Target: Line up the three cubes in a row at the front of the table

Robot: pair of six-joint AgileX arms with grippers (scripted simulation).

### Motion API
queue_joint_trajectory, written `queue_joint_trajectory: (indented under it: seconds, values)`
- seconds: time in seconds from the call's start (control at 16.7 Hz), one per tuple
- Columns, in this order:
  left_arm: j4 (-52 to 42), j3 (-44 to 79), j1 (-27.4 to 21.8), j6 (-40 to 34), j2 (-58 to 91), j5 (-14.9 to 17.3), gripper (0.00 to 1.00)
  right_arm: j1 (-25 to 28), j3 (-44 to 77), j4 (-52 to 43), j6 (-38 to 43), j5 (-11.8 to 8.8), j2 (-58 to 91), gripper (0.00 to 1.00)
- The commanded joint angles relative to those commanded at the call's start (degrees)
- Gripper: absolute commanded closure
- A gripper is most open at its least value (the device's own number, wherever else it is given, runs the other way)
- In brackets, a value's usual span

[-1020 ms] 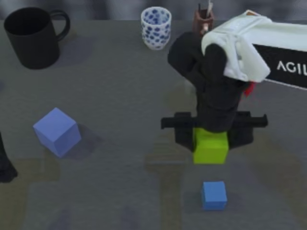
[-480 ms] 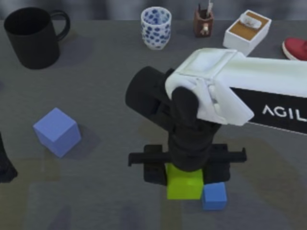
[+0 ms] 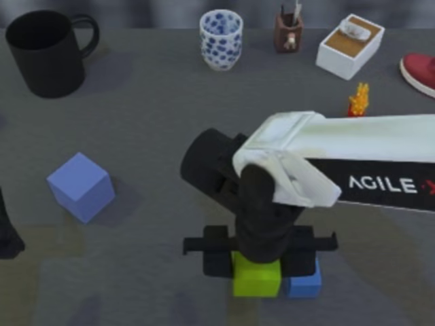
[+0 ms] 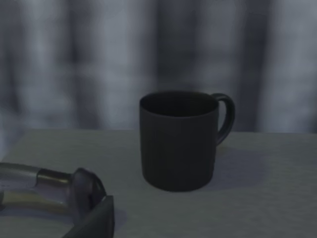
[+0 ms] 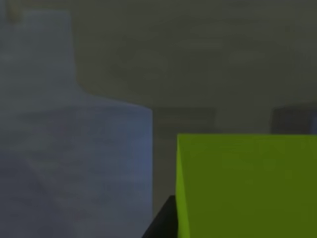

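1. The right gripper (image 3: pixel 257 261) is low over the front of the tabletop (image 3: pixel 156 136), its fingers closed on the lime-green cube (image 3: pixel 256 278), which sits right beneath the wrist.
2. The lime-green cube lies square to the tabletop's front edge, faces straight and not turned. As a cube it has no long axis. In the right wrist view it fills the near corner (image 5: pixel 247 186).
3. The small bright blue cube (image 3: pixel 304 284) is just to the gripper's right, a narrow gap away from the green cube and also square to the front edge. The two make a short row running left to right.
4. The large pale periwinkle-blue cube (image 3: pixel 80 186) stands well to the gripper's left and farther back, turned so that a corner points toward the front.
5. White letters on the right arm (image 3: pixel 353 156) read "AGILE"; the rest runs out of view.
6. Far behind the gripper, along the back: a black mug (image 3: pixel 44 53), a blue-dotted cup (image 3: pixel 221 39), a brown holder (image 3: pixel 288 32), a white box with a brown top (image 3: pixel 350 45), a small orange figure (image 3: pixel 359 100) and a red object (image 3: pixel 419 71) at the right edge.
7. The left gripper (image 3: pixel 8 234) is parked at the left edge; I cannot tell its state. Its wrist view faces the black mug.
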Motion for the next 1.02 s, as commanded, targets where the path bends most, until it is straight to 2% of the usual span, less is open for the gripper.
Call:
queue_joint_trajectory:
  seconds: [0.36, 1.02]
  values:
    - [0.0, 0.0, 0.0, 0.0, 0.0, 0.0, 0.0, 0.3, -2.2, 3.0, -0.1, 0.0, 1.3, 1.0]
    - [0.0, 0.0, 0.0, 0.0, 0.0, 0.0, 0.0, 0.3, -2.2, 3.0, -0.1, 0.0, 1.3, 0.17]
